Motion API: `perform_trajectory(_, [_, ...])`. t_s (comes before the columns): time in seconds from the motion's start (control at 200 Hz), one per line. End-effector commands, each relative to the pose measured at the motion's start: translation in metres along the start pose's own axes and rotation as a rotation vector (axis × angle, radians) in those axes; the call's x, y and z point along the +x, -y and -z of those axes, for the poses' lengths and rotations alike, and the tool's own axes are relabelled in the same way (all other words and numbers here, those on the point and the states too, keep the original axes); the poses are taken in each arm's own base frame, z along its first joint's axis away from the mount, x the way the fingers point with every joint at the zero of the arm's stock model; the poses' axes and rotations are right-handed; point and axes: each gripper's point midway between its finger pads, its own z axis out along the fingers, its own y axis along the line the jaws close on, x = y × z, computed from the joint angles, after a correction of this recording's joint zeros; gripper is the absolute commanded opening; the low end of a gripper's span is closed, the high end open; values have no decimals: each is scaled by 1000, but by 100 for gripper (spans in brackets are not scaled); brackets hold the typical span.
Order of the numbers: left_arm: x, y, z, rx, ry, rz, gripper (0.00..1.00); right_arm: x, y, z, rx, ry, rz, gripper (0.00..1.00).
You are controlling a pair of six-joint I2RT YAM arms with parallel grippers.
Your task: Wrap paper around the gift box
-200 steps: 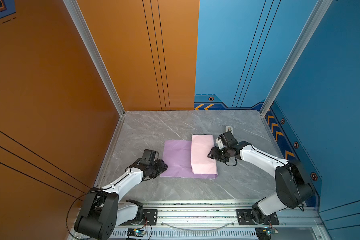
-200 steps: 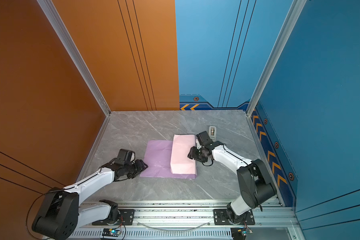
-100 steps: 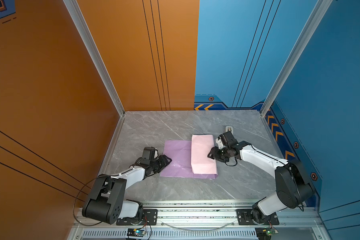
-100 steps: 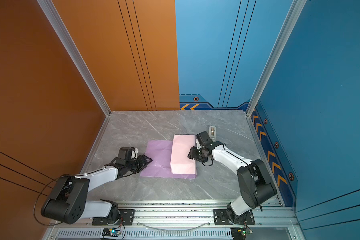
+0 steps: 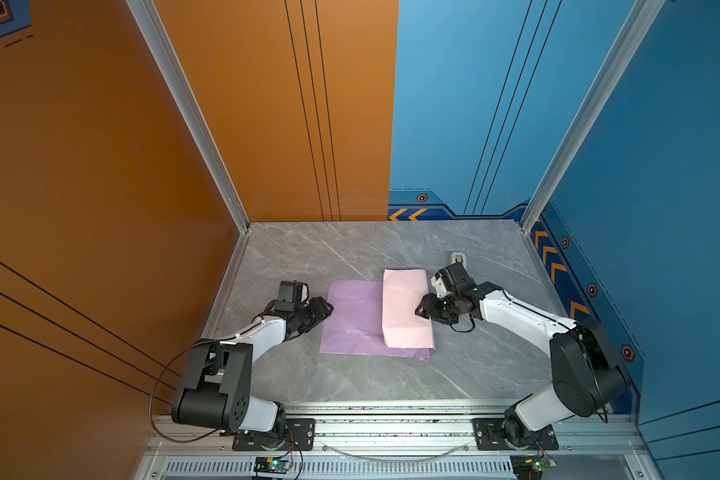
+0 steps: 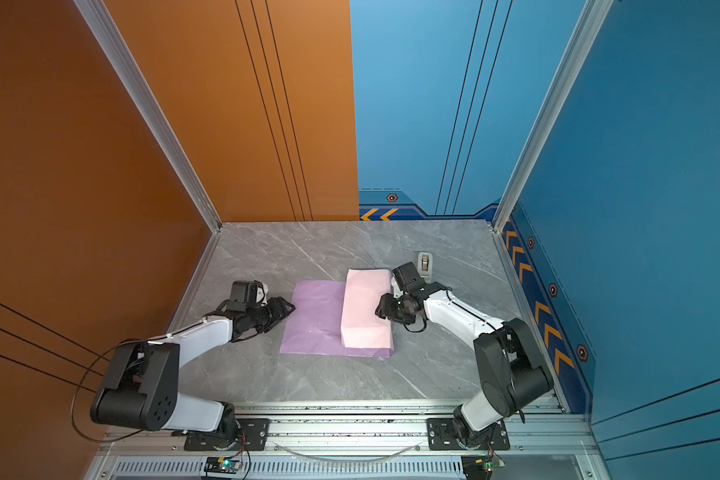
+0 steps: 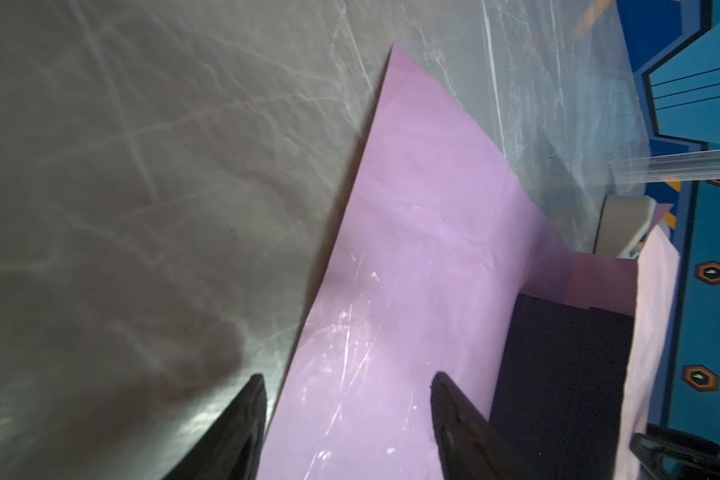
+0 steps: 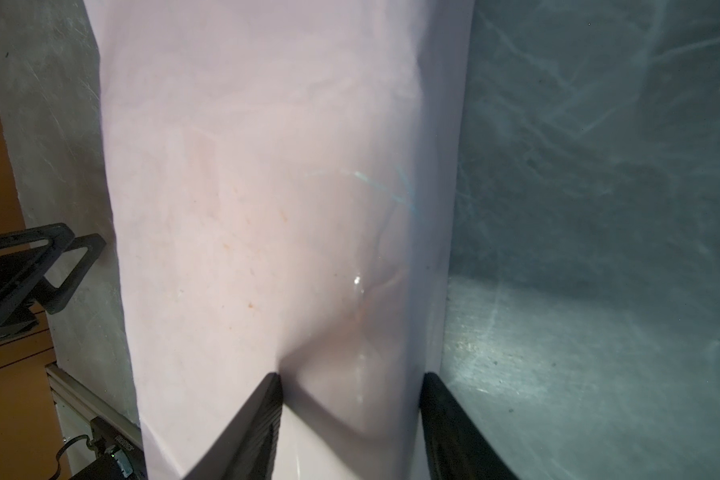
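I'm mid-fold. The paper lies near the tabletop's middle, its pink flap laid over the gift box, which only the left wrist view shows. My right gripper seems to grip the box through that flap, jaws part-shut. My left gripper, open, straddles the lilac side's free edge. Next I'd pinch that edge and carry it over the box.

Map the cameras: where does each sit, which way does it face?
Top views: high over front rail, looking down at table, paper, left arm, right arm.
Left wrist: behind left gripper, facing across paper to box and blue wall.
Right wrist: behind right gripper, facing along the pink fold.
Shared: paper in all; right wrist also catches left gripper.
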Motion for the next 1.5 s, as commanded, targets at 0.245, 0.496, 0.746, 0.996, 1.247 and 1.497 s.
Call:
perform_trajectory(0.245, [28, -21, -21, -31, -143, 34, 63, 19, 30, -7, 113, -53, 3, 54])
perform_trajectory(0.496, [30, 10, -53, 108, -190, 12, 62, 19, 26, -9, 102, -57, 11, 55])
perform_trajectory(0.746, [11, 44, -64, 232, -175, -52, 61, 19, 26, -8, 102, -53, 19, 54])
perform_trajectory(0.996, [14, 75, -70, 347, -196, -107, 61, 19, 25, -9, 95, -53, 20, 54])
perform_trajectory(1.247, [-2, 91, -77, 397, -159, -117, 58, 18, 26, -6, 95, -42, 20, 54])
perform_trajectory(1.497, [-6, 95, -67, 418, -151, -110, 46, 17, 27, -4, 94, -37, 22, 54])
